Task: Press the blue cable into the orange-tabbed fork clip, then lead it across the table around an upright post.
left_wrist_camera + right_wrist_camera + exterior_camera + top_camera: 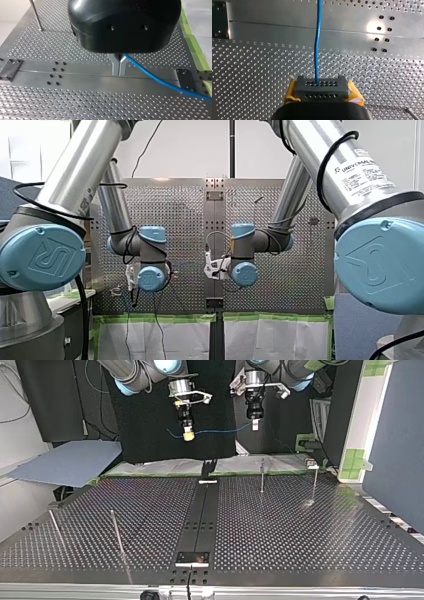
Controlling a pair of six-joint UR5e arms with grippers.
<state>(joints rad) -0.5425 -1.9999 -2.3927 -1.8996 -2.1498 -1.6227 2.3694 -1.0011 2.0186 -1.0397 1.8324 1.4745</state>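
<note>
Stretching mid-air, blue cable [220, 431] — left fingers [115, 66] pinch it, right fingers [291, 93] (yellow pads) seemingly too

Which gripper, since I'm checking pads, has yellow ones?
My right gripper: yellow pads show beside the blue cable it holds; my left gripper has bare metal fingers.

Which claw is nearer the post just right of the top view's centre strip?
Left. My left claw hangs high, about in line with the post; my right claw is farther toward that view's left.
</note>
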